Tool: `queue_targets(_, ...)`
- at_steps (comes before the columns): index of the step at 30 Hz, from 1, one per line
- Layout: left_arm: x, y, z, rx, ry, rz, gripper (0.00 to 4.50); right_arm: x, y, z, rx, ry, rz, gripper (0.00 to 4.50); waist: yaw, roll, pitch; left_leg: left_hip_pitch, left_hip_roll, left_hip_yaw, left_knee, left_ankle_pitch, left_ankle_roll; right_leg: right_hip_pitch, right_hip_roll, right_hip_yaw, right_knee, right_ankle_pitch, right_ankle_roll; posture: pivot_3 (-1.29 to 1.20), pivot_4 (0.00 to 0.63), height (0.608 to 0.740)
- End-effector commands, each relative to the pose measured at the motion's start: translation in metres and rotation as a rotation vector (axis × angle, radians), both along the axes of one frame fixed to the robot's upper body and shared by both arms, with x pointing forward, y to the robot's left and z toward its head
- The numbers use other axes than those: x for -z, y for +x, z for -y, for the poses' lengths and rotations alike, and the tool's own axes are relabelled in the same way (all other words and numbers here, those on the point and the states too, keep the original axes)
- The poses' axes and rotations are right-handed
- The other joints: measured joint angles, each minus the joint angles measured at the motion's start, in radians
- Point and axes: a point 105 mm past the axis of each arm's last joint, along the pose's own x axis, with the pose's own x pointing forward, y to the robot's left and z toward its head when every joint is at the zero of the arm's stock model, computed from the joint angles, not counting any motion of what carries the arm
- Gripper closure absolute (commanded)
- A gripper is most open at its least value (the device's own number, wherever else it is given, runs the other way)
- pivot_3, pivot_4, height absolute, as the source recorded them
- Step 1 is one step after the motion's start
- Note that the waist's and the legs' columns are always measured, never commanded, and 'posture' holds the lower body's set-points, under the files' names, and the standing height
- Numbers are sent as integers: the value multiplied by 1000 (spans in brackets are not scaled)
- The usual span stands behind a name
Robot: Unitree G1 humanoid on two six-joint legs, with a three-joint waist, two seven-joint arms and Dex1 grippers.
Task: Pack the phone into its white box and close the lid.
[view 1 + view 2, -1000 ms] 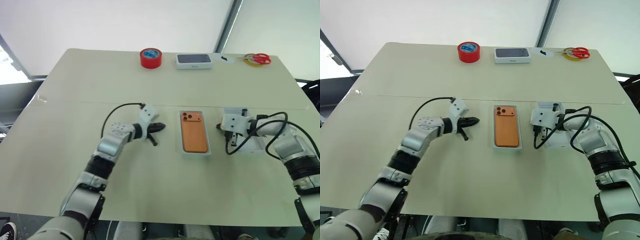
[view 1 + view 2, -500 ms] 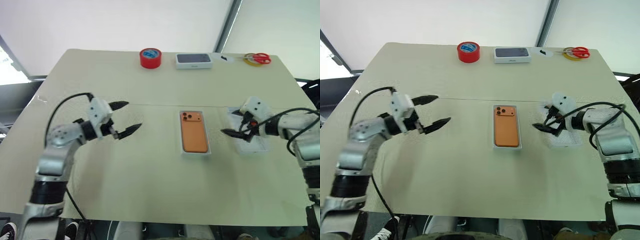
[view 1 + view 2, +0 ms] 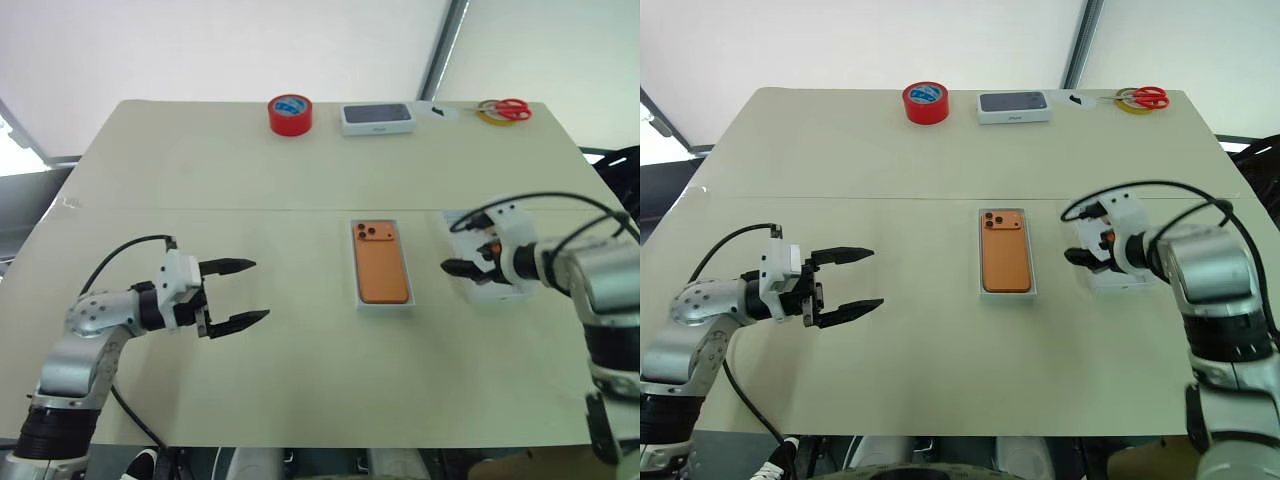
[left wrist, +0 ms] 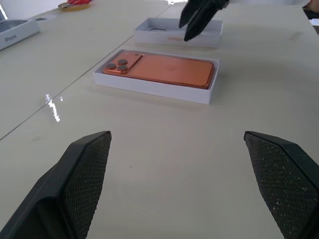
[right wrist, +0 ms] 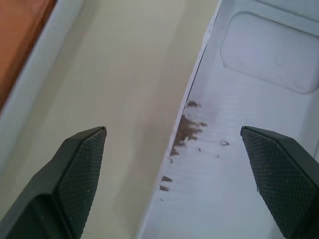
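Both end effectors have drawn back over the beige table point(image 3: 300, 380).

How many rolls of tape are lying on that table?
2: a red tape roll on the table's far edge, left of the sealed box, and a yellowish roll further right, partly under the red scissors.

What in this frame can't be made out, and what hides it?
- White box floor: covered by the phone, all views.
- Lid: partly behind the right gripper, head views.
- Print on the sealed box at the far edge: too small.
- Red tape roll label: too small.
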Motion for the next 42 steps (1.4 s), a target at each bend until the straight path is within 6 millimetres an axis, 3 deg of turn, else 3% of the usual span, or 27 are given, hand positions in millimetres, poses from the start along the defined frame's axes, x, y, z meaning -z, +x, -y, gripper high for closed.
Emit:
queue_targets(1,-14,1,3,-19,-25,82,26,1,-2,-13,-6,22,-82,0,2,0,0,0,0,0,0,0,0,0,0,0,0,0,0,0,150,730)
queue_targets(5,-12,-5,15,-28,-49,95,26,5,-3,-13,-14,-14,-138,0,3,0,0,-1,-2,0,1,-1,3,0,-1,0,0,0,0,0,150,730)
queue_targets(12,-4,-13,15,-74,-63,80,26,6,5,2,64,-73,-179,0,0,0,0,-2,-2,1,2,-2,3,0,-2,0,0,0,0,0,150,730)
queue_targets(22,-11,-12,16,-120,-115,44,26,4,16,-21,42,-7,-168,0,-1,0,0,-2,-2,1,2,-2,4,-1,-1,0,0,0,0,0,150,730)
queue_targets(25,-11,-14,19,-115,-107,41,0,15,13,-12,81,-56,-182,753,0,0,0,-2,-2,1,2,-2,4,-1,-1,0,0,0,0,0,150,730)
queue_targets(32,-10,-10,16,-139,-94,31,0,13,17,-12,121,-62,-148,4280,0,0,-1,-2,-2,1,2,-2,4,0,-1,0,0,0,0,0,150,730)
queue_targets(42,-8,-2,16,-153,-90,7,0,-1,26,-12,188,-24,-68,4407,1,0,0,-2,-2,2,2,-2,3,-1,-1,0,0,0,1,0,150,730)
